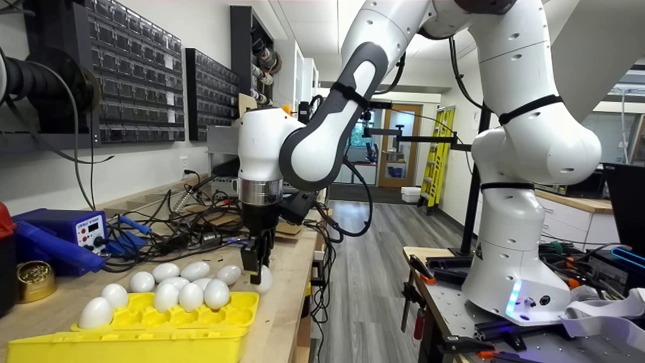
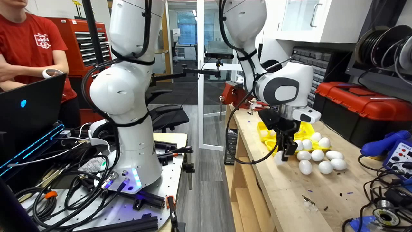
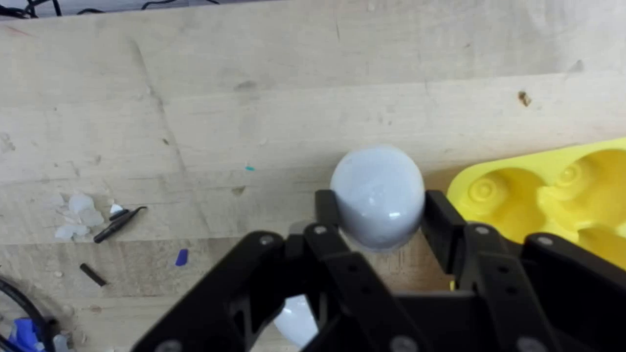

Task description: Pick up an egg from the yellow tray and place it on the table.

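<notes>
Egg (image 3: 379, 198) clamped in the hand (image 3: 381, 210) was outside the yellow tray (image 3: 543, 164), just beside it, on or barely above the surface (image 3: 274, 122) (I couldn't tell which), so picking looked done and only release, perhaps lowering, seemed left.

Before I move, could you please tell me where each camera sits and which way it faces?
An exterior view: nearer the yellow tray, facing along the table; the arm, base and gripper show.
An exterior view: beyond the gripper, facing roughly the opposite way; arm, base and gripper show, plus a red-shirted person.
Wrist view: on the arm, facing down at a white egg in the gripper; of the robot, only that shows.
Both exterior views share arm, base, gripper and tray.
</notes>
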